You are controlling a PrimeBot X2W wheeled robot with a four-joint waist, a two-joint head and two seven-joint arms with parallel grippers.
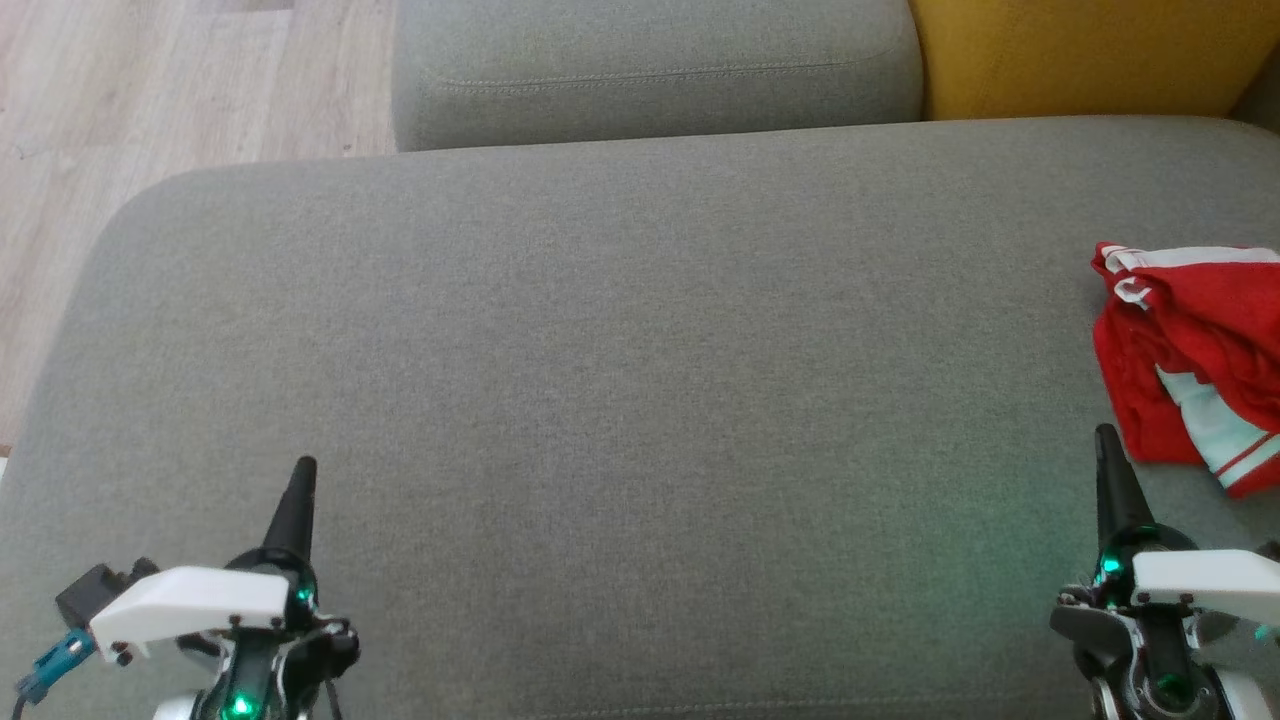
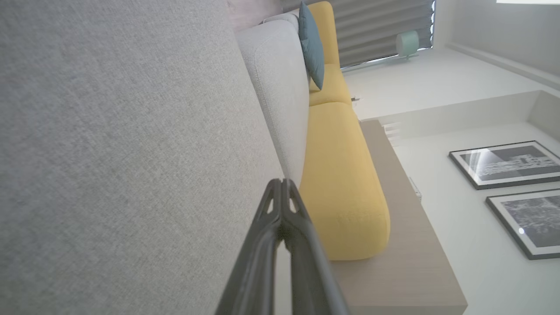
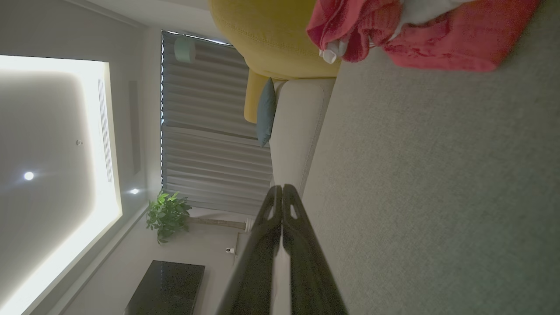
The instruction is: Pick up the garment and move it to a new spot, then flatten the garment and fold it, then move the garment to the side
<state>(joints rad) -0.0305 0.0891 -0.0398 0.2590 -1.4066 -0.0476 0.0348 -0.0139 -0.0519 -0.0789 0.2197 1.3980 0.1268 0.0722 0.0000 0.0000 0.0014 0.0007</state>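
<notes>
Left gripper [image 1: 303, 470] and right gripper [image 1: 1105, 435]: both closed, holding nothing. Grey sofa seat [image 1: 620, 350] lies bare ahead of both. Its rounded edge left of the left gripper meets wood floor [image 1: 120, 100]. Crumpled red-and-white garment [image 1: 1200, 350] lies just ahead-right of the right gripper. Yellow cushion [image 1: 1080, 50] sits beyond it.

The garment [image 1: 1190, 360] was red with white trim and a pale panel, crumpled in a loose heap. It lay at the right edge of the head view, partly cut off by the frame, and along the right wrist view's top.
</notes>
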